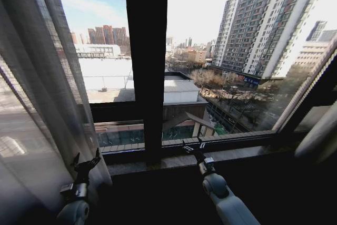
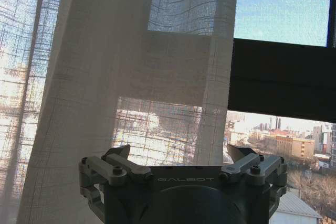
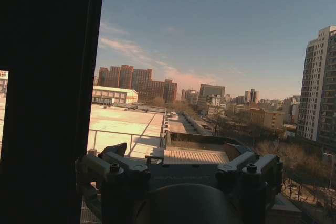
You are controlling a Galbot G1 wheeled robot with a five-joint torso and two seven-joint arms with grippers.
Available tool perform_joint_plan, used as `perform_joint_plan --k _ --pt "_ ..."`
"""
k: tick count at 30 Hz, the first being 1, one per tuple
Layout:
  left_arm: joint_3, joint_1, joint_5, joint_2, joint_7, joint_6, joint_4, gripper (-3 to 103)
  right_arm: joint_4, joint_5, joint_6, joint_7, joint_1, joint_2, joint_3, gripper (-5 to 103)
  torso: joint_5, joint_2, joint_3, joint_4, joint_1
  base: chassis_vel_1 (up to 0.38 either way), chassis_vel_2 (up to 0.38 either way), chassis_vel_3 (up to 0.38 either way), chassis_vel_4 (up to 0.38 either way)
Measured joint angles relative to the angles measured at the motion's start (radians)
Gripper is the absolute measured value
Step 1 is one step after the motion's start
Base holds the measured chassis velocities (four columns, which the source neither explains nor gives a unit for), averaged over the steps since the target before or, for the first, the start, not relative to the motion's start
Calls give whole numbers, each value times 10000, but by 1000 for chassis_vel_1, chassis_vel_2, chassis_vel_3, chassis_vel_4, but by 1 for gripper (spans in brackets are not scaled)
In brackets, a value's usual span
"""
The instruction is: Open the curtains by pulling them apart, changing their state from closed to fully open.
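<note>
The window (image 1: 226, 67) spans the head view, showing a city of high-rise blocks and low roofs under a bright sky. A wide black vertical frame bar (image 1: 146, 61) divides the glass into 2 panes, and a dark sill (image 1: 237, 154) runs along the bottom.

The curtains (image 1: 37, 93) hang gathered at the robot's left side of the window, sheer and pleated, with the buildings showing faintly through the fabric. Their inner edge falls across the left pane, covering part of it. At the far right edge of the head view, a pale fabric fold (image 1: 318, 135) hangs beside the frame.

The left gripper (image 1: 87, 163) is raised in front of the lower inner edge of the curtains, with its fingers spread wide and nothing between them. In the left wrist view the fabric (image 2: 131, 93) hangs just beyond the open fingers (image 2: 118, 153).

The right gripper (image 1: 194, 146) points at the sill just right of the frame bar, fingers spread wide and holding nothing, well apart from the curtains.
</note>
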Motion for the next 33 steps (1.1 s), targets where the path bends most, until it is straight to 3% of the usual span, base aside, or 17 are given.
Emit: perform_joint_plan --k 33 --pt "4 0 0 -2 4 0 0 100 0 0 0 1 0 0 3 100 -3 0 0 2 -1 -5 -8 3 4"
